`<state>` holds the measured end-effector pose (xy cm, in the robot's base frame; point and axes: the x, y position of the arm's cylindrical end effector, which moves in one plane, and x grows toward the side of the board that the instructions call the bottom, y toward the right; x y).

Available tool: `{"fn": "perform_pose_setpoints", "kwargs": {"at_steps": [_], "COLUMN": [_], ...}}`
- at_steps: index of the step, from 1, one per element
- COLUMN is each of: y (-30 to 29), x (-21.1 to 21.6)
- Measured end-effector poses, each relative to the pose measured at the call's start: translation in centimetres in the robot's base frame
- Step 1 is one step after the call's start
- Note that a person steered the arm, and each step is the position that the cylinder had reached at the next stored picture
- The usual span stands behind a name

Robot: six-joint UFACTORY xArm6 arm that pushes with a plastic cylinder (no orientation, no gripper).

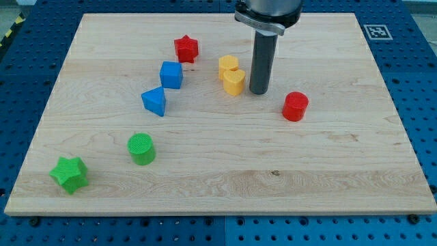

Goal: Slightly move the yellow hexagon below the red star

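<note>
The yellow hexagon (229,65) sits near the board's top middle, touching a yellow heart (234,83) just below it. The red star (186,49) lies up and to the left of the hexagon. My tip (258,93) rests on the board just right of the yellow heart, a small gap away, and to the lower right of the hexagon. The rod rises straight up from it out of the view's top.
A blue cube (171,74) and a blue triangle (154,101) lie below the red star. A red cylinder (295,106) is right of my tip. A green cylinder (142,148) and a green star (69,173) sit at the lower left of the wooden board (328,171).
</note>
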<state>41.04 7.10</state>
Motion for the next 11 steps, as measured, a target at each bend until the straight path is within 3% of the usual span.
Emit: {"fn": "perform_pose_setpoints", "kwargs": {"at_steps": [3, 7, 10, 11], "y": [-0.6, -2.7, 6.9, 11.1], "x": [-5.7, -5.7, -3.3, 0.7]}}
